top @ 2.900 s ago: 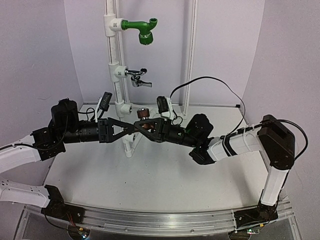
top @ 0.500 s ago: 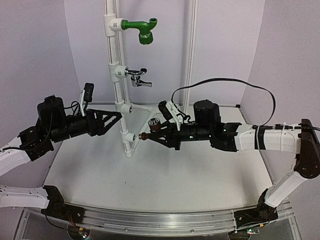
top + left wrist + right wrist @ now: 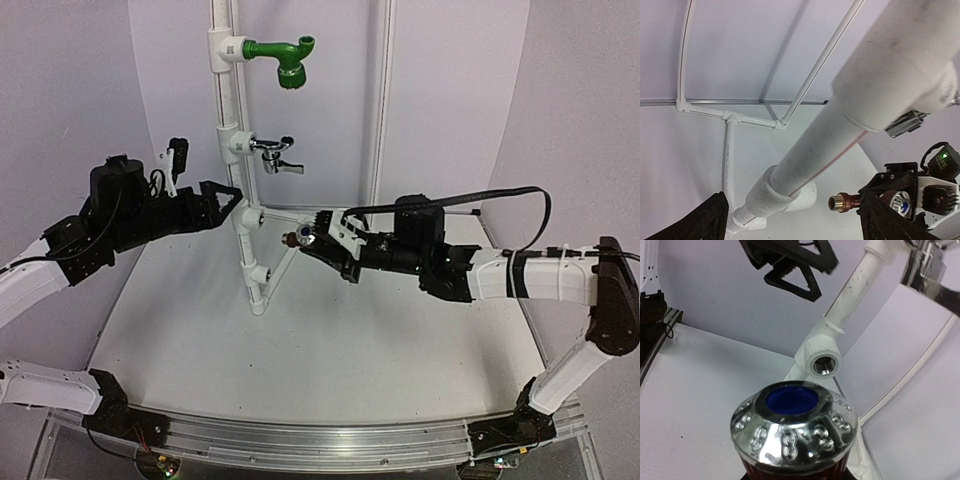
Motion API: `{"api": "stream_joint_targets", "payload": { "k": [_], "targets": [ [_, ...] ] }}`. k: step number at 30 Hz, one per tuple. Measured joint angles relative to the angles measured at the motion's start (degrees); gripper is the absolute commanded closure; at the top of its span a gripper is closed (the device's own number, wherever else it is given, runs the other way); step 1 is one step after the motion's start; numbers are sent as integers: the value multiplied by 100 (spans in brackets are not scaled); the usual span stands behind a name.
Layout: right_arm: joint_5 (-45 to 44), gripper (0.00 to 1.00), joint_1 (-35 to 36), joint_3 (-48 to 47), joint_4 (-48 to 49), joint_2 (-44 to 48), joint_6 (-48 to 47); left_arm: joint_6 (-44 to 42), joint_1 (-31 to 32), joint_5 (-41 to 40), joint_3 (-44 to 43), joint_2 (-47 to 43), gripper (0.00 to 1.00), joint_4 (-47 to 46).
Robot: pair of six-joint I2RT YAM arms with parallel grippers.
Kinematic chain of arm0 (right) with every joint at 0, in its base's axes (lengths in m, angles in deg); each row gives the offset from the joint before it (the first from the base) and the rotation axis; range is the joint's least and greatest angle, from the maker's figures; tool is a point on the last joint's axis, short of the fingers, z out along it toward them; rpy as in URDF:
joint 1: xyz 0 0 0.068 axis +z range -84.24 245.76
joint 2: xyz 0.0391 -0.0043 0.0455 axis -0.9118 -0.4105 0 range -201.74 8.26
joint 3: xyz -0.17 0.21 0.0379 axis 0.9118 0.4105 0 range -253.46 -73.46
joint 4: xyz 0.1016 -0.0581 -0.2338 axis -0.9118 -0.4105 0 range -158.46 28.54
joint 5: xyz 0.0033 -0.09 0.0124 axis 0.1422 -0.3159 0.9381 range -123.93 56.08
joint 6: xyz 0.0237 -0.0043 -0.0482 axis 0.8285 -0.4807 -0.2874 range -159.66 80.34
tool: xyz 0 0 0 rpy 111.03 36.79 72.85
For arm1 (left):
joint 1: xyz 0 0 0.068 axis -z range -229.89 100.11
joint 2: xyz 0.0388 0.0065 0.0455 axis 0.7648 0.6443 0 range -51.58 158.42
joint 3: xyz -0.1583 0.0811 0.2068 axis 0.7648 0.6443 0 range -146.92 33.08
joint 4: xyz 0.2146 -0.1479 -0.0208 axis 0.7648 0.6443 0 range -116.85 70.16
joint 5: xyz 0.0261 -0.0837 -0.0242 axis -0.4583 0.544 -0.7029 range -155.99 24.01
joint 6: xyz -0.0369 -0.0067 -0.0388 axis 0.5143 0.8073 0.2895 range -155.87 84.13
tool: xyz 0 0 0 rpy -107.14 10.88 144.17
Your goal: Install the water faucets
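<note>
A dark reddish-brown faucet (image 3: pixel 303 238) hangs in the air just to the right of a white upright pipe (image 3: pixel 233 110), pinched by the right gripper (image 3: pixel 316 238), whose black fingers are pressed against its sides. The faucet lies roughly level. Its brass threaded end (image 3: pixel 839 202) points left toward the open mouth of a white tee fitting (image 3: pixel 252 216) halfway up the pipe, near it but with a small gap between the two. From the right wrist camera, the faucet's round knob (image 3: pixel 794 422) fills the lower view, shiny metal with a blue centre, and the tee's opening sits beyond it. Higher on the same pipe, a chrome faucet (image 3: pixel 276 154) with a lever handle sits in another tee, its spout pointing right. Above that, near the top of the pipe, a green elbow piece (image 3: pixel 284 55) juts to the right with its mouth facing up. On the far side of the pipe, the left gripper (image 3: pixel 232 198) is level with the middle tee, its fingers spread wide and holding nothing, close to the pipe but not touching it. The pipe rises from a white table (image 3: pixel 330 350), and a second tee fitting sits low near its foot.
</note>
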Motion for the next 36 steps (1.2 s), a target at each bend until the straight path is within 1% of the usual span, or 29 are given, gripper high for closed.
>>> {"api": "stream_joint_targets", "payload": {
  "k": [5,10,14,16,18,22,25,28,31,34,36],
  "targets": [
    [441,100,-149,-140,444,-362,-480,-171,-211,168,-182,445,11,15],
    [756,100,-332,-296,807,-712,-689,-298,-380,666,-240,681,14,-12],
    [967,100,-418,-443,977,-895,-789,-315,-472,871,-279,874,16,-91],
    [1070,100,-441,-529,1034,-957,-809,-330,-488,910,-282,952,19,-101],
    [1175,100,-451,-618,1099,-1012,-831,-374,-493,914,-282,1013,23,-129],
    [1321,100,-464,-771,1211,-1116,-853,-522,-497,920,-297,1086,28,-263],
    [1374,100,-464,-842,1270,-1184,-878,-645,-497,908,-299,1093,35,-413],
    [1404,100,-464,-848,1311,-1234,-892,-770,-497,912,-299,1092,48,-586],
    [1413,100,-464,-848,1382,-1287,-888,-848,-488,949,-299,1092,52,-693],
    [1413,100,-464,-872,1483,-1347,-884,-931,-479,965,-297,1092,62,-733],
    [1411,100,-464,-894,1576,-1391,-872,-1100,-476,939,-279,1090,66,-759]
  ]
}}
